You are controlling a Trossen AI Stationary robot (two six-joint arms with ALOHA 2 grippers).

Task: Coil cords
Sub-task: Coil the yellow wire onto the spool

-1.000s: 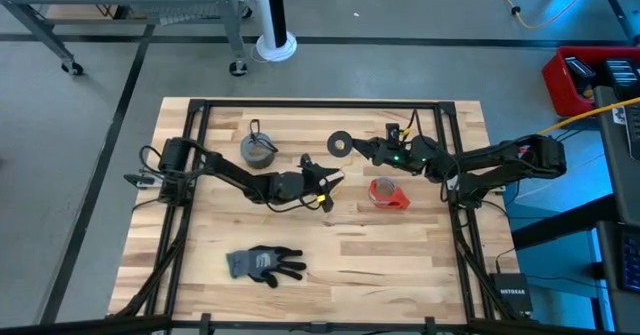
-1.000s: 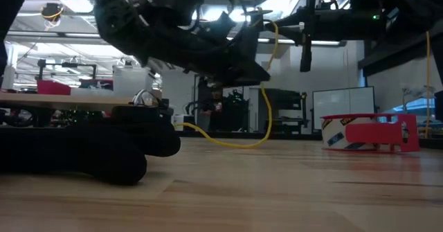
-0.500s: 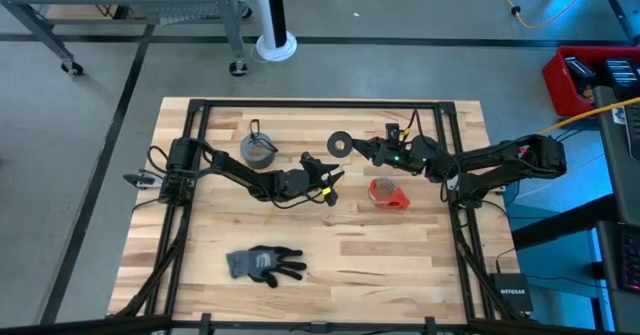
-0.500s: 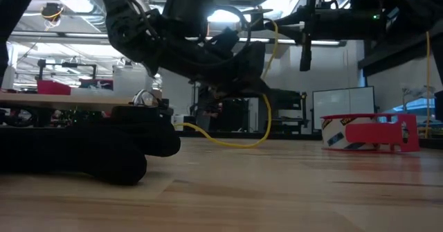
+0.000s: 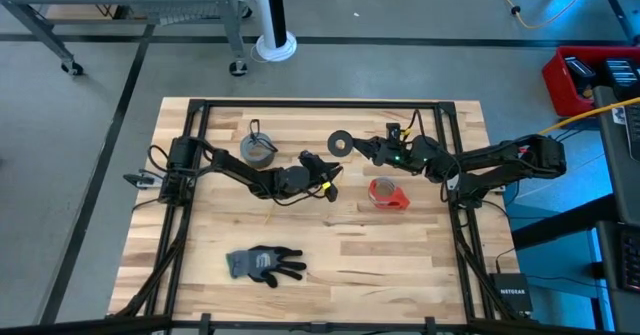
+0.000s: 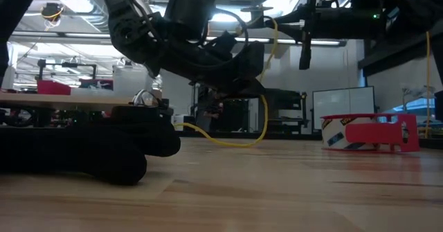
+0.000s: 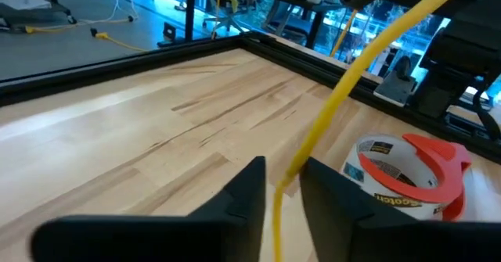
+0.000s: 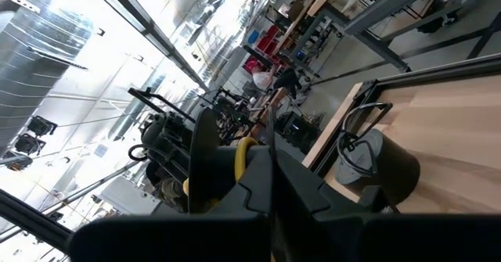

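The yellow cord [image 6: 266, 114] hangs in a loop between my two grippers, and its low part lies on the table [image 6: 208, 136]. My left gripper [image 5: 328, 175] is near the table's middle, its fingers close on either side of the cord [image 7: 329, 113]. My right gripper [image 5: 362, 147] is shut, farther back and to the right. A black ring [image 5: 340, 143] sits just in front of it. A thin black cord loop [image 5: 257, 130] rests on the grey tape roll [image 5: 258, 152]. My left gripper has the yellow cord [image 7: 288, 174] between its two fingertips, partway along its length, with the fingers across it. The cord rises slanting from the fingers toward my right gripper and is clear of the table there. My right gripper is shut, with yellow cord [image 8: 243, 156] showing just beside its fingers. The fingers hide the place of contact. The cord drops from that gripper [image 6: 275, 34] in a slack curve.
A red tape dispenser [image 5: 388, 193] stands right of my left gripper, and it also shows in the left wrist view [image 7: 407, 176]. A dark glove [image 5: 265, 263] lies near the front edge. Black frame rails [image 5: 300, 103] border the table.
My left gripper has turned about its wrist and gone slightly toward the table's far edge, with the yellow cord still between its fingers. The hanging loop has stayed much as it was.
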